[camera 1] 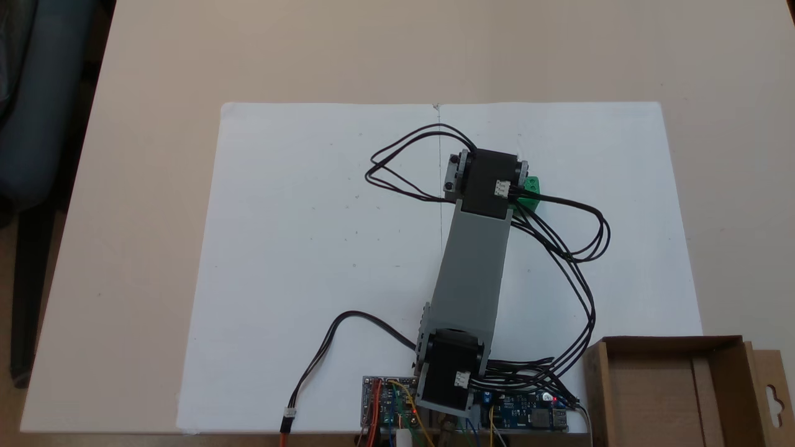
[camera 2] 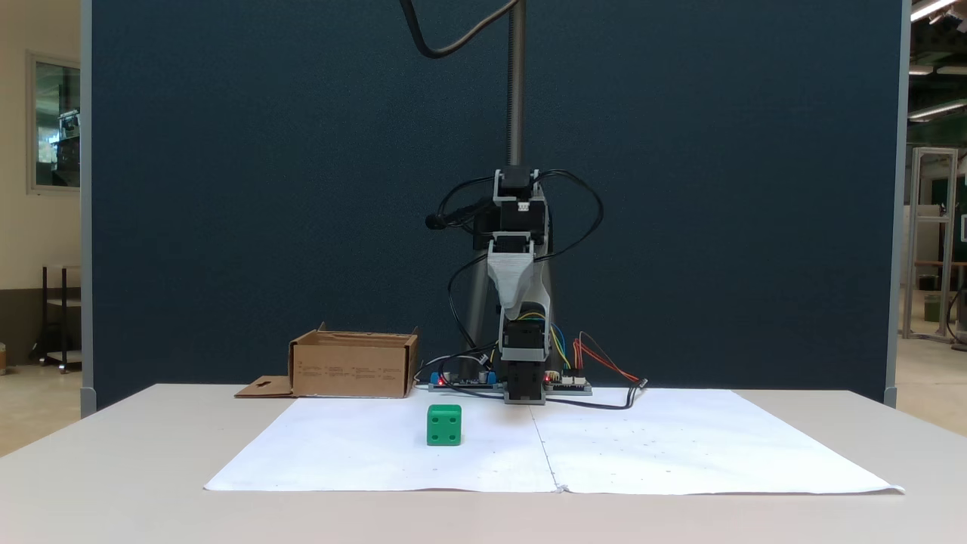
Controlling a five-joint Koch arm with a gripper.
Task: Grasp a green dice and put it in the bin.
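The green dice (camera 2: 444, 425) is a small bright cube standing on the white paper, left of the arm's base and nearer the camera. From above, the dice (camera 1: 532, 185) peeks out to the right of the arm's black elbow motor, partly covered by it and its cables. The bin (camera 1: 674, 341) is a brown cardboard box at the table's lower right corner, with a flap with a hang-hole; it is the bin (camera 2: 353, 370) at the back left. My gripper (camera 2: 514, 311) hangs point-down, folded against the arm, well above the table and away from the dice. One grey jaw shows, so its state is unclear.
White paper (camera 1: 310, 248) covers the middle of the beige table. Circuit boards (camera 1: 388, 403) with coloured wires sit at the arm's base. Black cables (camera 1: 584, 248) loop out on both sides of the arm. A dark blue partition (camera 2: 227, 189) stands behind the table.
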